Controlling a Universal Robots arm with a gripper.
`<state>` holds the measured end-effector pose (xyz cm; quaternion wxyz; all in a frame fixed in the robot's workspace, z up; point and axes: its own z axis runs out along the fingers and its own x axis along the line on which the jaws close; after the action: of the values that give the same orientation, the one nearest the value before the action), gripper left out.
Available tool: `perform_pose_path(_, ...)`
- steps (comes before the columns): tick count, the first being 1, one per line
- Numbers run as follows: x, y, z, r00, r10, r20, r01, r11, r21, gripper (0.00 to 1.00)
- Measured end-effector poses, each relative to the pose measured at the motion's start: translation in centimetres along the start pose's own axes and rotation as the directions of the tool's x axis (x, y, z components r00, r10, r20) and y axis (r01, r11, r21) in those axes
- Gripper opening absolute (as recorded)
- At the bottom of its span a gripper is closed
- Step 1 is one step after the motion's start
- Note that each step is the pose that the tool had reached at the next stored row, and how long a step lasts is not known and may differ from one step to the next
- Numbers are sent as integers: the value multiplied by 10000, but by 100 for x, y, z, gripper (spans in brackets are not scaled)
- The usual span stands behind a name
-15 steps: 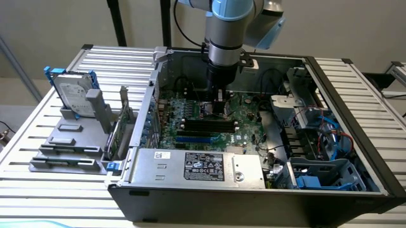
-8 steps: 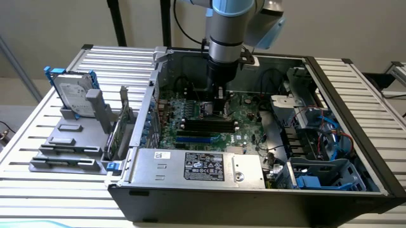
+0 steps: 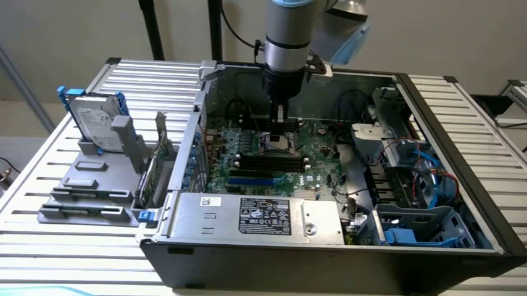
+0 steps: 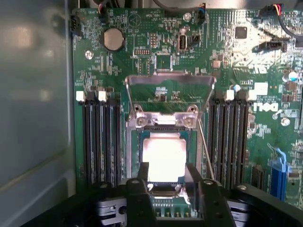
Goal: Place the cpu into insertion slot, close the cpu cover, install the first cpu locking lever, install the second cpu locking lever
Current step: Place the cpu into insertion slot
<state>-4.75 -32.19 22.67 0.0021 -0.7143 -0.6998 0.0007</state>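
Observation:
The cpu (image 4: 164,153), silver face up, lies in the insertion slot (image 4: 130,156) on the green board. My gripper (image 4: 166,166) is down over it, with one black finger (image 4: 143,171) above one side of the chip and the other finger above the opposite side. The cpu cover (image 4: 170,78) stands swung up and open behind the slot. A thin locking lever (image 4: 204,146) stands raised along one side of the slot. In the exterior view my gripper (image 3: 280,131) hangs straight down over the slot (image 3: 278,145) inside the open computer case.
Long black memory slots (image 4: 102,137) flank the socket on both sides. The case wall (image 4: 33,118) rises close beside the board. A power supply (image 3: 259,216), drive cage (image 3: 420,225) and cables (image 3: 411,166) crowd the case. A hard drive (image 3: 97,126) stands on a grey rack outside.

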Motion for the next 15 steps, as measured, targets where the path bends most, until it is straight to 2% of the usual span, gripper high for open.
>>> perform_pose_path(1,-5,-45,-9,10000,0,1,0,10000,2,36)
perform_pose_path(4,-21,-176,-36,10000,-1,0,1,10000,2,30)
perform_pose_path(5,-26,-216,-46,10000,0,0,0,10000,1,18)
perform_pose_path(6,-31,-255,-56,10000,0,-1,0,10000,1,18)
perform_pose_path(7,-36,-282,-70,10000,0,0,0,10000,3,12)
perform_pose_path(15,-38,-294,-79,10000,-3,-11,3,10000,2,11)
